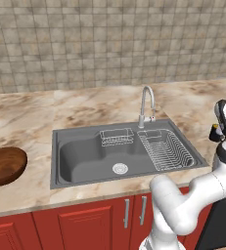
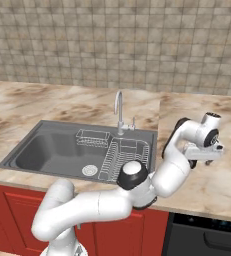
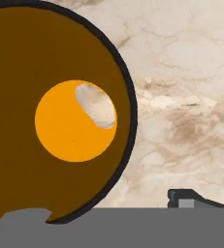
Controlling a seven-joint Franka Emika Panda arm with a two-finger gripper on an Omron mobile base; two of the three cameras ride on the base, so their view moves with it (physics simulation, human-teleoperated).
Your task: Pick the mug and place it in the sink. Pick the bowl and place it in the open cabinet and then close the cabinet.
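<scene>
Right, fingers (image 3: 185, 196) spread wide, holding nothing, looking straight down into the mug (image 3: 60, 53), which sits on the marble surface (image 3: 181, 97) right of the sink (image 1: 55, 161). Probably rigid, light, slick; I'd pinch its wall at the rim.

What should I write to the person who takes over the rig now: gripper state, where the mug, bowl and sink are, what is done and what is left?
Gripper: open, holding nothing, above the counter to the right of the sink.
Mug: upright on the counter, seen from above in the hand view, close under the hand, not gripped.
Bowl: on the counter to the left of the sink, untouched.
Done: nothing yet; the mug is not in the sink.
Left: grip the mug and put it in the sink; put the bowl in the open cabinet; close the cabinet.
</scene>
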